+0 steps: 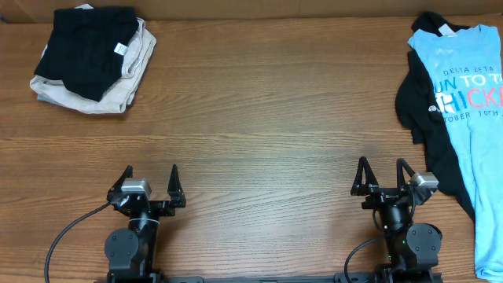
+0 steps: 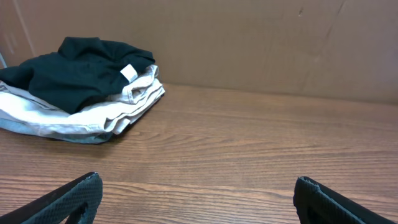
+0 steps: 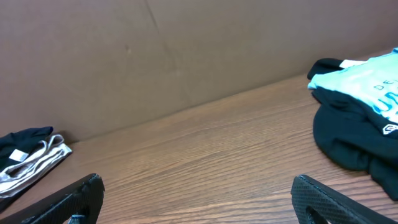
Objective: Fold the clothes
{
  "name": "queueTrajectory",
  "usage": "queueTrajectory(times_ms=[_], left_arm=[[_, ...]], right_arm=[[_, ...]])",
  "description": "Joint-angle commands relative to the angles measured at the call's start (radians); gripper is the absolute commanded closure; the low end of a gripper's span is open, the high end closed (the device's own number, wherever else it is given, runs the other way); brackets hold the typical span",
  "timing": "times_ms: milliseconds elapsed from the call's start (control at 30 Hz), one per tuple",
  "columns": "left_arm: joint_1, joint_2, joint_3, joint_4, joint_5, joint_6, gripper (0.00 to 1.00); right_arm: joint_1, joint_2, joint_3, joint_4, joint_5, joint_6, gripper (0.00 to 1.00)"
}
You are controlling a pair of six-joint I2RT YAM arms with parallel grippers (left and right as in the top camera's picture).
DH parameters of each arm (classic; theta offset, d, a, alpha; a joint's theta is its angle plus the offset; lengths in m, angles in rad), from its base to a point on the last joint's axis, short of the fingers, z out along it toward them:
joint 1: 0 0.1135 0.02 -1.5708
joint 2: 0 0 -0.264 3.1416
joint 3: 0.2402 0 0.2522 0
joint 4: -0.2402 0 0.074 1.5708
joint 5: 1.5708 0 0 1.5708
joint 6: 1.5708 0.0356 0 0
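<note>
So this looks like the very start of a fold, nothing grabbed yet. Both arms sit parked at the near edge of the surface (image 1: 267, 118). The left pincer (image 1: 151, 173) is spread wide with nothing between its fingers, and the right pincer (image 1: 382, 167) is the same, wide open and empty.

The stuff to fold is over on the far right: a light blue T-shirt (image 1: 471, 118) with white and pink lettering, lying fairly flat and running off the right edge of the overhead view, partly on top of a rumpled black top (image 1: 420, 110) with a small white logo. In the far left corner there's a stack (image 1: 90, 55), a dark garment on a pale one, which looks already folded to me.

My guess for the next move: the right arm reaches out to the blue shirt, pinches an edge or sleeve and drags it toward the open middle. It needs to catch only the blue layer, not the black one underneath.
</note>
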Motion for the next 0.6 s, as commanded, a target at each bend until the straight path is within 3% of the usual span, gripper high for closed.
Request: queueTrajectory(times_ms=[0, 267, 567], left_arm=[[-0.006, -0.01, -0.006, 0.003, -0.005, -0.01, 0.0], [-0.006, -0.01, 0.031, 0.148, 0.058, -0.01, 0.0], [-0.006, 0.034, 0.229, 0.061, 0.061, 0.017, 0.0]], right_arm=[[0.003, -0.011, -0.01, 0.024, 0.039, -0.016, 0.0], [0.004, -0.011, 0.002, 0.211, 0.025, -0.016, 0.0], [0.003, 0.006, 0.188, 0.199, 0.023, -0.021, 0.0]])
